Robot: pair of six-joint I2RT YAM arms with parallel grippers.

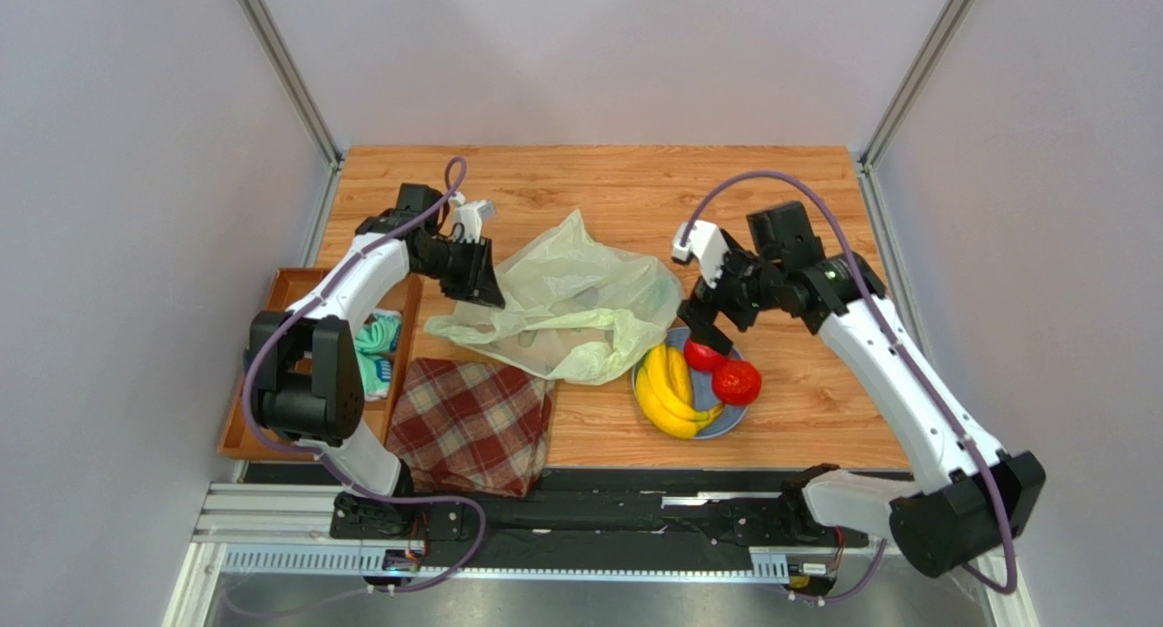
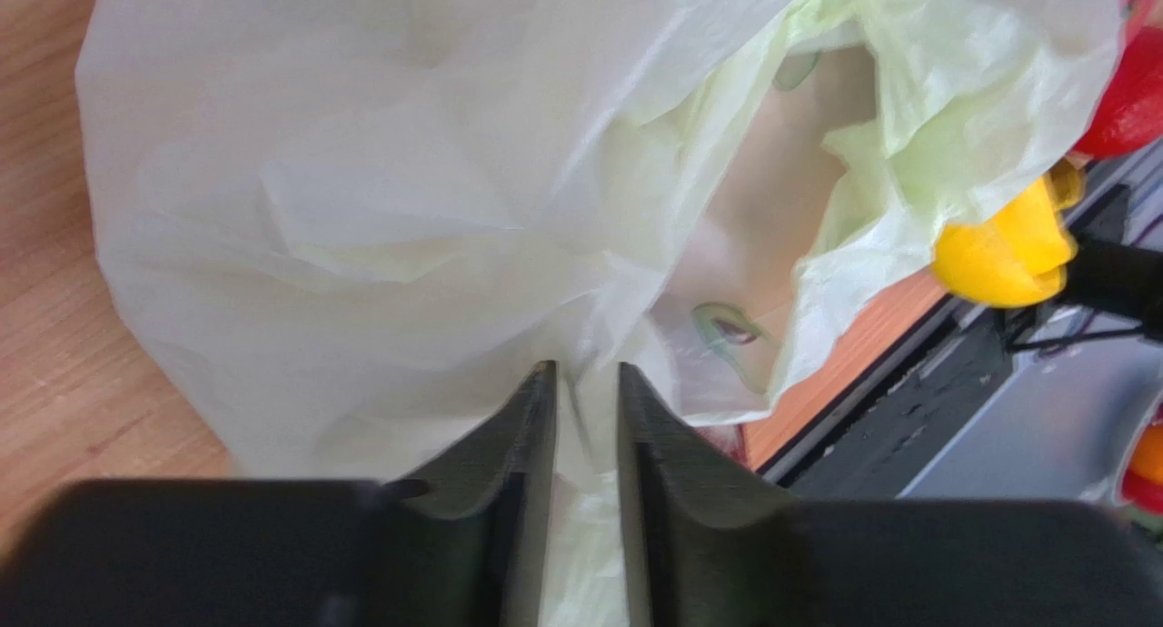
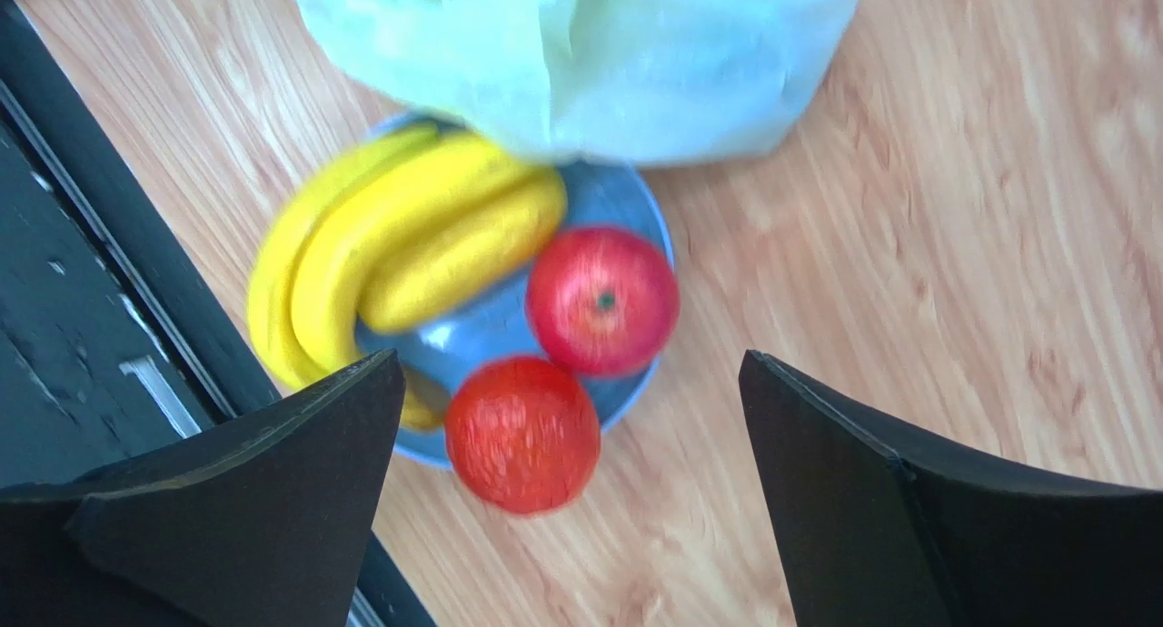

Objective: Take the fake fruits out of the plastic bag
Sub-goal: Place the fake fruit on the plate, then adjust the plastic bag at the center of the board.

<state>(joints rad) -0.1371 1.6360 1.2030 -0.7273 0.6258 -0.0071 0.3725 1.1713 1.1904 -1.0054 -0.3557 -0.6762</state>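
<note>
The pale yellow-green plastic bag [image 1: 580, 300] lies crumpled mid-table. My left gripper [image 1: 478, 280] is slightly open above its left part; in the left wrist view, bag film [image 2: 410, 177] is seen between the nearly closed jaws [image 2: 587, 382]. A dim greenish and dark shape [image 2: 724, 330] shows through the film. The banana bunch [image 1: 665, 393] and two red fruits [image 1: 703, 356] [image 1: 736, 382] rest on the blue plate [image 1: 730, 423]. My right gripper [image 1: 710, 314] hovers open and empty above them. The right wrist view shows the bananas [image 3: 396, 252], the two red fruits [image 3: 602, 300] [image 3: 523, 434] and the bag [image 3: 587, 48].
A red plaid cloth [image 1: 471, 423] lies at the front, left of the plate. A wooden tray [image 1: 294, 293] with teal items [image 1: 378, 338] stands at the left edge. A black rail runs along the table's near edge [image 3: 82, 286].
</note>
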